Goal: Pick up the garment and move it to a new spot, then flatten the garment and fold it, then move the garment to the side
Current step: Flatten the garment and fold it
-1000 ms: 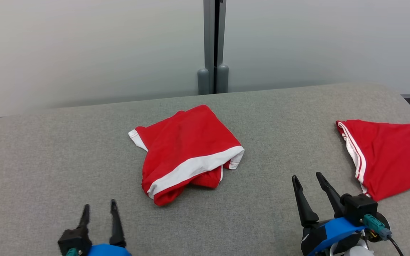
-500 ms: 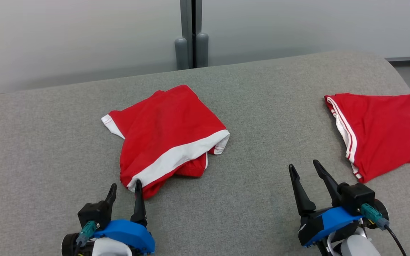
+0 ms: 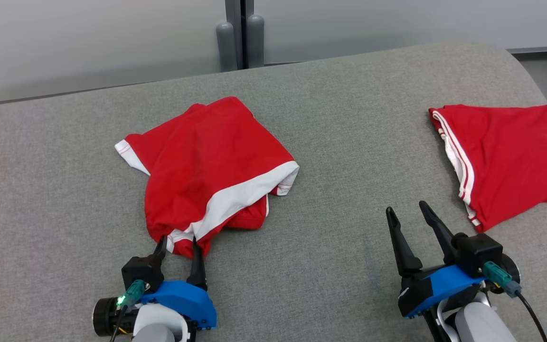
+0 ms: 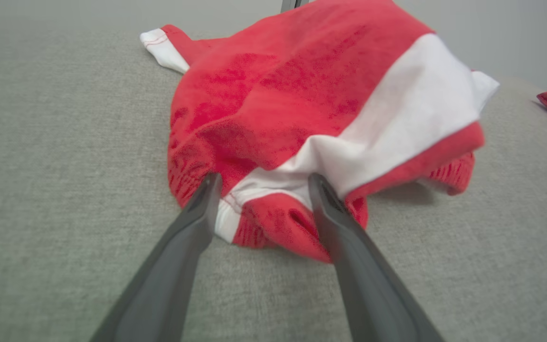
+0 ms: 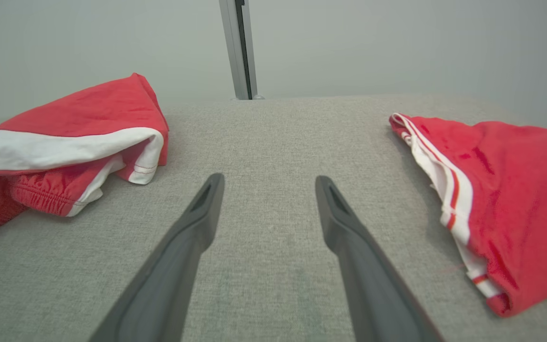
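A crumpled red garment (image 3: 207, 152) with a broad white band lies on the grey padded surface (image 3: 349, 95), left of centre. My left gripper (image 3: 178, 241) is open at its near corner, one finger on either side of the bunched elastic edge. In the left wrist view that red and white hem (image 4: 264, 223) sits between the open left gripper (image 4: 264, 180) fingers, and I cannot tell whether they touch it. My right gripper (image 3: 406, 209) stands open over bare fabric, apart from the garment (image 5: 74, 118), with nothing between the fingers of this right gripper (image 5: 269, 179).
A second red garment (image 3: 506, 152) with thin white stripes lies flat at the right edge, close to my right gripper; it is also in the right wrist view (image 5: 506, 190). A pale wall with a grey post (image 3: 238, 33) runs behind the surface.
My left gripper has reached forward from the near edge up to the garment's near corner, still open. The head camera has tilted down and shifted. The right gripper has hardly moved.
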{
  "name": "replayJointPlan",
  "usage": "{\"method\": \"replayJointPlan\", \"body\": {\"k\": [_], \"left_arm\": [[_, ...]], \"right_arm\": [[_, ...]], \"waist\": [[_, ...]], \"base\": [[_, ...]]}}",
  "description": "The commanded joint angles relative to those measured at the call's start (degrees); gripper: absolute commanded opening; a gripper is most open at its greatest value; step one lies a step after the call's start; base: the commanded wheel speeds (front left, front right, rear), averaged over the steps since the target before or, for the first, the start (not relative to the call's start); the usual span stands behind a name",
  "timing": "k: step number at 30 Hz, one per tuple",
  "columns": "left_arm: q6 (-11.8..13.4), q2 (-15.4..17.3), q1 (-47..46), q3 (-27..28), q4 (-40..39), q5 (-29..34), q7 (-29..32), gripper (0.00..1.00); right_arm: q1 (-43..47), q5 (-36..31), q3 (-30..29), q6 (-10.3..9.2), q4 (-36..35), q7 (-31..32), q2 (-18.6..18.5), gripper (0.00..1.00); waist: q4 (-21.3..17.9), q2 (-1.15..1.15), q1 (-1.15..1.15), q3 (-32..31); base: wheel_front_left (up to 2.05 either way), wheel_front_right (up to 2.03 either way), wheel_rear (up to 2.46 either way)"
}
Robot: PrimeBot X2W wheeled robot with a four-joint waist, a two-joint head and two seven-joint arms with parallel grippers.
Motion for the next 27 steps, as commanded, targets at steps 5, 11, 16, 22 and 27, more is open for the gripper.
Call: {"method": "replayJointPlan", "body": {"k": [5, 11, 16, 22, 27], "left_arm": [[0.5, 0.1, -1.8, -1.3, 0.8, 0.2, 0.2, 1.00], [1.4, 0.0, -2.8, -2.9, 3.1, 0.3, 0.2, 1.00], [1.9, 0.1, -3.2, -3.5, 6.9, -0.5, 0.6, 0.42], [2.5, 0.0, -3.2, -2.6, 6.4, 2.2, 0.3, 0.00], [3.3, 0.3, -2.4, -0.6, 2.3, 6.8, 0.1, 0.00]], "right_arm": [[-1.2, 0.2, 0.0, 0.00, -0.1, 0.0, -0.1, 1.00], [-2.2, 0.5, 0.2, 0.00, 0.1, 0.0, -0.1, 1.00], [-2.4, 0.5, 0.2, 0.00, 0.1, 0.0, -0.1, 1.00], [-2.0, 0.8, -0.5, 0.00, 0.4, 0.0, -0.1, 1.00], [-1.3, 0.4, -1.0, 0.00, 1.2, 0.0, -0.1, 1.00]], "waist": [[0.3, -0.01, 0.00, 1.1], [0.5, -0.01, 0.00, 2.0], [0.7, -0.01, 0.00, 2.6], [2.5, -0.01, 0.00, 1.9], [6.4, -0.01, 0.00, 0.6]], "base": [[0.00, 0.00, 0.00], [0.00, 0.00, 0.00], [0.00, 0.00, 0.00], [0.00, 0.00, 0.00], [0.00, 0.00, 0.00]]}}
